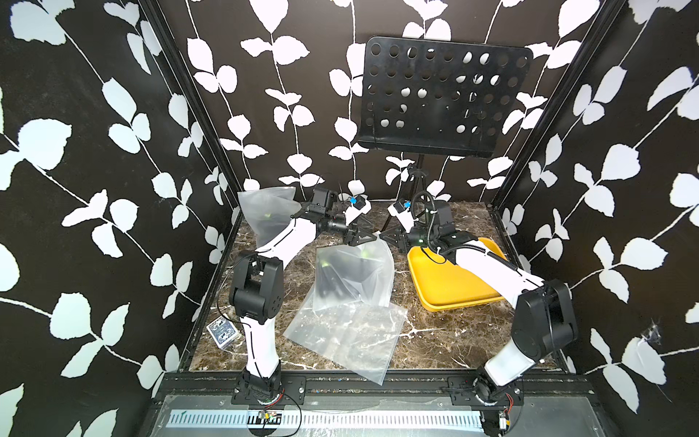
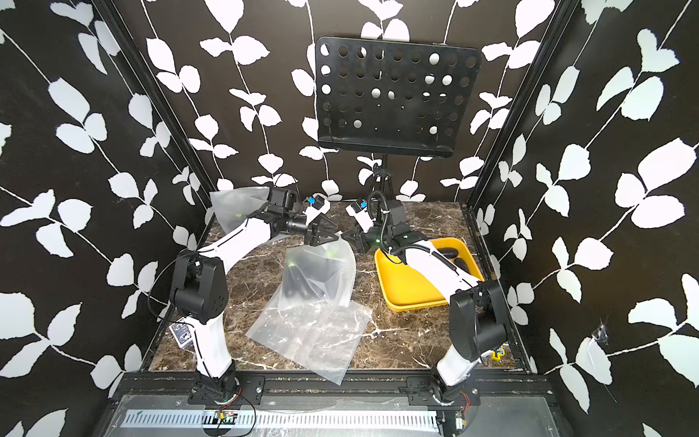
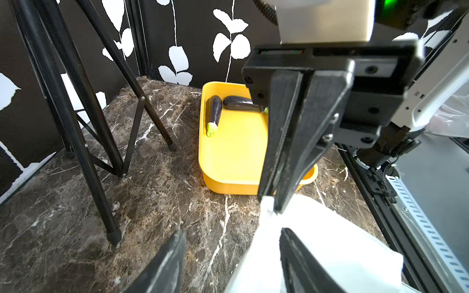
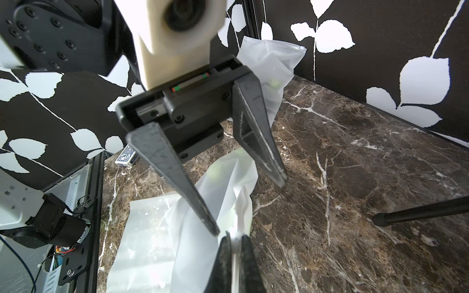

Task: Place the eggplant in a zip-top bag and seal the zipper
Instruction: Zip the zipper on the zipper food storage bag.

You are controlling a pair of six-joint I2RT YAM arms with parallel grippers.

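Up close, the right gripper [image 4: 234, 243] has its jaws pressed together on a thin fold at the top edge of the frosted zip-top bag [image 1: 355, 276]. That edge is held up off the worktop [image 1: 435, 340].

Left gripper [image 4: 249, 206]: jaws spread, tips facing the right gripper's. One finger [image 3: 297, 261] lies over the bag's raised part, the other finger [image 3: 165, 269] over bare worktop. It grips nothing; whether a tip touches the plastic cannot be told.

The two grippers meet just beside the yellow tray [image 1: 446, 287], on its side toward the left arm.

The bag slumps on the worktop just beside the tray on that same side. An eggplant [image 1: 329, 280] shows through its wall as a dark body with green spots near it. Whether the zipper is closed cannot be told.

Two loose eggplants [image 3: 214, 111] [image 3: 241, 104] lie in the tray, at its end nearest the back wall.

An empty clear bag [image 1: 348, 336] lies flat off the tray's near corner, toward the left arm's base, with the frosted bag's lower edge overlapping it.

A third bag [image 1: 264, 215] leans in the back corner, well apart from the tray, beyond the left arm.

A black music stand [image 1: 446, 94] rises behind the tray.

A card deck [image 1: 223, 333] sits well apart from the tray, by the left arm's base.
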